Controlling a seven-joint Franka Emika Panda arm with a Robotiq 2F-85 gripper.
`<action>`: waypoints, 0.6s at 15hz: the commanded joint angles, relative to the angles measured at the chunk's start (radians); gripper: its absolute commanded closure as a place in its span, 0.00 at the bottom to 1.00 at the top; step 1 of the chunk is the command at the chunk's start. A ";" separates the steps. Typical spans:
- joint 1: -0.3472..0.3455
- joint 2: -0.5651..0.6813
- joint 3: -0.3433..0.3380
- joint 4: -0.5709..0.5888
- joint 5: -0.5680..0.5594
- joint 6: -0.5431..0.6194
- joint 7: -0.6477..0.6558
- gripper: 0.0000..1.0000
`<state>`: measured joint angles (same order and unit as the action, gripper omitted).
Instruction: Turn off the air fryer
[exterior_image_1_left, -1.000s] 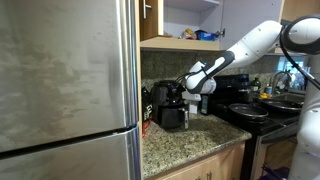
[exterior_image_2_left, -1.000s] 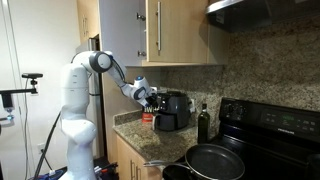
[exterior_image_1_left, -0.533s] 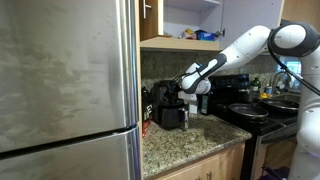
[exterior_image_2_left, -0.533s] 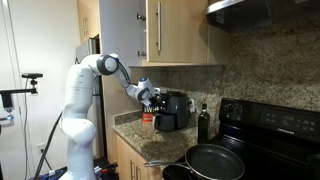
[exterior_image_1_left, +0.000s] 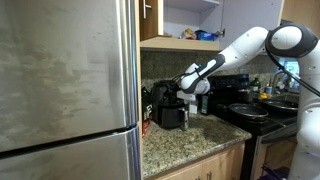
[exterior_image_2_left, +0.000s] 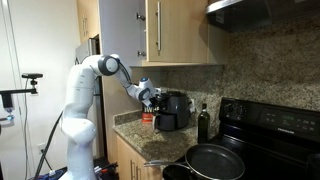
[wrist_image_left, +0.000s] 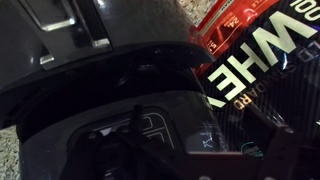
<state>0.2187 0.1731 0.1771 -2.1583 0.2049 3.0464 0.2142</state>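
Squat black rounded air fryer sits on speckled granite surface, against the wall. Gripper hovers in front of it; target is ahead at a slant. Jaw opening: fully open.

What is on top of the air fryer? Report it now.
The gripper is in front of the air fryer, not over its top. Nothing shows lying there. The gripper itself hides part of the surface behind it.
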 joint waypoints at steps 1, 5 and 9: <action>-0.010 -0.032 0.017 0.011 0.029 -0.121 0.030 0.00; -0.019 -0.277 0.038 -0.094 0.163 -0.380 -0.003 0.00; -0.021 -0.520 0.010 -0.183 0.106 -0.452 0.087 0.00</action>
<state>0.2138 -0.1564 0.1939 -2.2338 0.3210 2.6440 0.2672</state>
